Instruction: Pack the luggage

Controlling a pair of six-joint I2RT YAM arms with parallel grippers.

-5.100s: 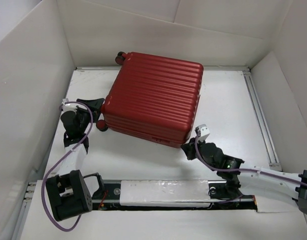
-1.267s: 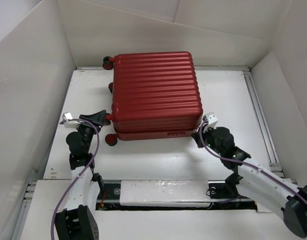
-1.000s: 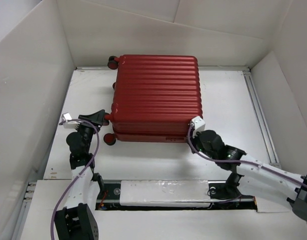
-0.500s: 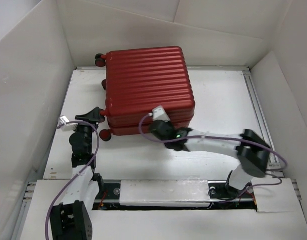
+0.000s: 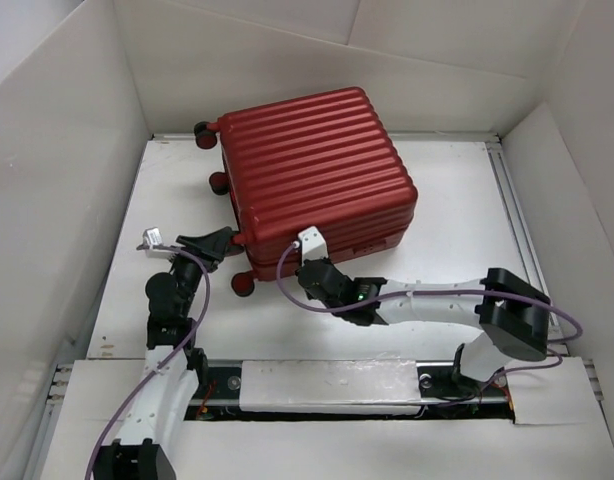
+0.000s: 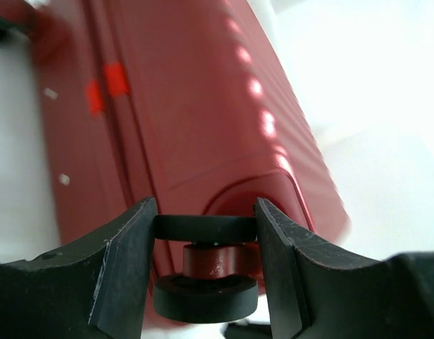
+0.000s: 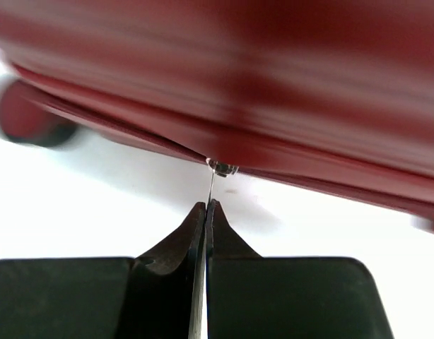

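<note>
The dark red ribbed luggage (image 5: 312, 165) lies closed and flat on the white table, turned at an angle. My left gripper (image 5: 227, 241) is at its near left corner, shut on a dark wheel (image 6: 206, 296) with a red hub; the fingers (image 6: 125, 261) press both sides. My right gripper (image 5: 305, 264) is at the near side of the luggage (image 7: 273, 85). It is shut on the thin metal zipper pull (image 7: 211, 185), which hangs from the slider (image 7: 223, 167) on the seam. The lining is hidden.
Three other wheels show on the left end (image 5: 244, 285), (image 5: 217, 183), (image 5: 202, 130). White walls (image 5: 57, 150) box in the table on three sides. A metal rail (image 5: 522, 230) runs along the right, and the base rail (image 5: 327, 385) along the near edge.
My right gripper has moved from the near right corner leftward along the near side. The luggage has turned and shifted. My left gripper has moved slightly right with the wheel.
</note>
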